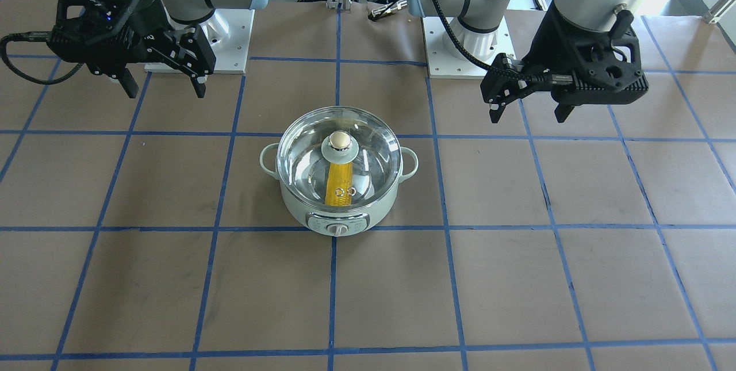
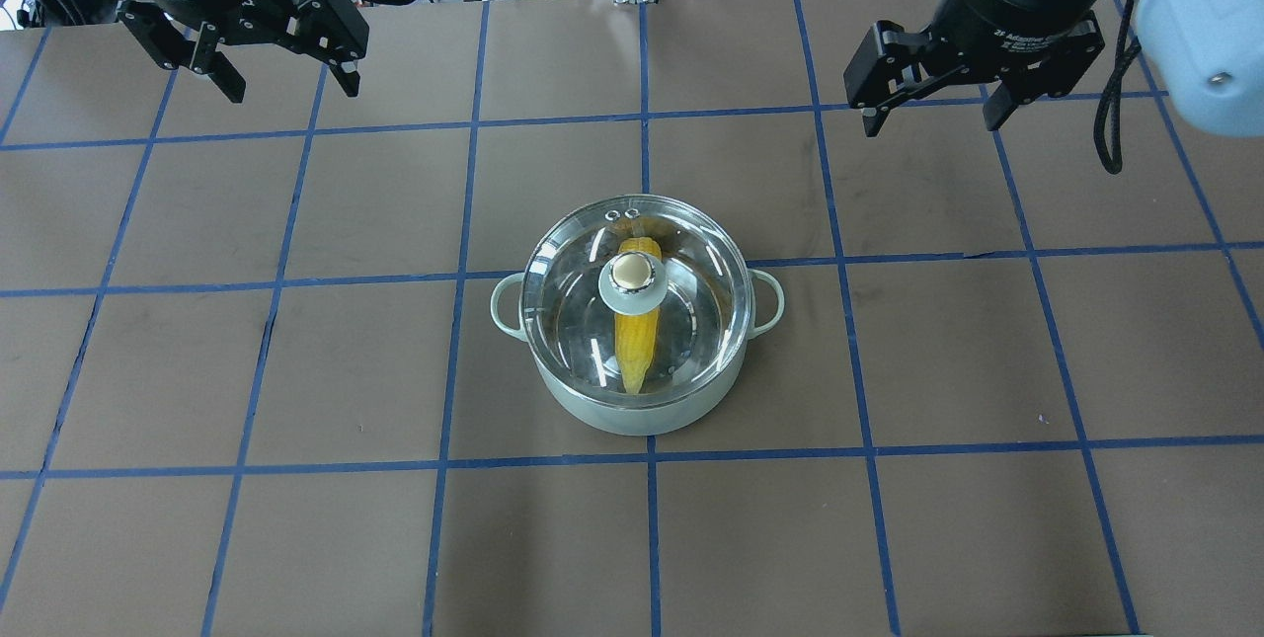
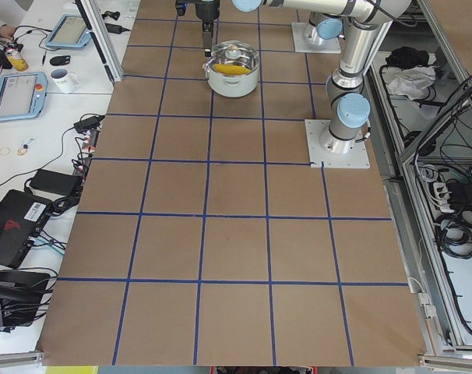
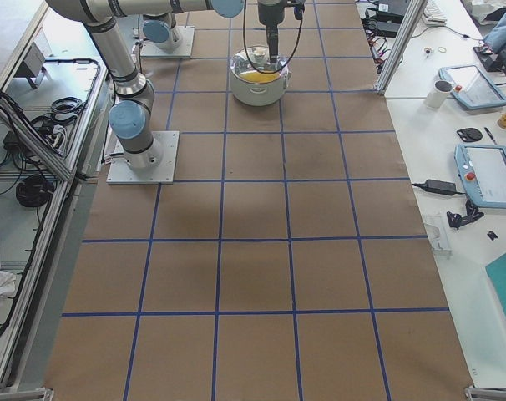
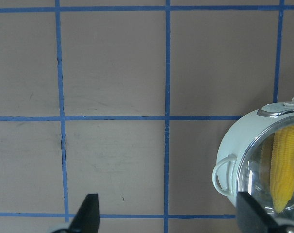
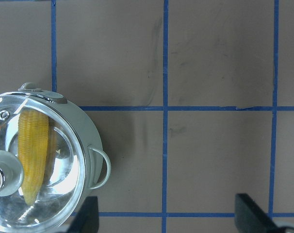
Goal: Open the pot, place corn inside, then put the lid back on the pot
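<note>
Both tools are hanging high and back from the work. The left tool (image 2: 291, 84) is gaping wide with nothing in it, and the right tool (image 2: 933, 121) is gaping just as wide, also empty. Below and between them, well apart from either, the round pale mint-green electric pot (image 2: 632, 417) is sitting on the brown paper counter (image 2: 296, 370). The bright yellow ear of corn (image 2: 637, 351) is lying inside it under the round clear glass lid (image 2: 691, 321).

To me the job is looking done. I'm worrying about the lid, though. I can't tell whether it's seating evenly all round, and a careless downward sweep could clip its beige-gold knob (image 2: 632, 272) and skid it off.

Behind the left tool I'm seeing a white mounting plate (image 1: 443, 66) and a trailing black cable (image 1: 460, 43), which could snag.
</note>
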`<control>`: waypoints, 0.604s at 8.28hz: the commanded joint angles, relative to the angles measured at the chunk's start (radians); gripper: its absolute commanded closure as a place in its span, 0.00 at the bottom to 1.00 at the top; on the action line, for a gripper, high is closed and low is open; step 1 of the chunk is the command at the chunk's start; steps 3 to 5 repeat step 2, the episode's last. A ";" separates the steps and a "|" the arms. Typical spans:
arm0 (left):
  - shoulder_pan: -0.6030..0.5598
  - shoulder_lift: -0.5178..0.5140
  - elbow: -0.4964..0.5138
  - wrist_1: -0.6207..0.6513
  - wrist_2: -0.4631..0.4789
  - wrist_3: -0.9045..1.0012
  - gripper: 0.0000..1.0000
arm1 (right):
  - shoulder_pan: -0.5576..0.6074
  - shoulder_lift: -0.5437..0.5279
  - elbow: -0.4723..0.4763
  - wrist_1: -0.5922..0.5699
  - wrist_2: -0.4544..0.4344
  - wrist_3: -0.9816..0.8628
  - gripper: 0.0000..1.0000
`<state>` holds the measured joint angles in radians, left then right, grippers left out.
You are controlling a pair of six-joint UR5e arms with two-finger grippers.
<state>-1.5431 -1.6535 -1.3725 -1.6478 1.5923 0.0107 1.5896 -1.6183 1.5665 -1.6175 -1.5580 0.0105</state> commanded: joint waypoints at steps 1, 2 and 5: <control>0.000 0.000 -0.011 0.002 0.002 0.000 0.00 | 0.000 0.000 0.000 -0.001 0.006 0.000 0.00; 0.000 0.007 -0.029 0.008 0.002 0.000 0.00 | 0.000 0.000 0.000 -0.001 0.006 -0.001 0.00; 0.000 0.007 -0.029 0.008 0.002 0.000 0.00 | 0.000 0.000 0.000 -0.001 0.006 -0.001 0.00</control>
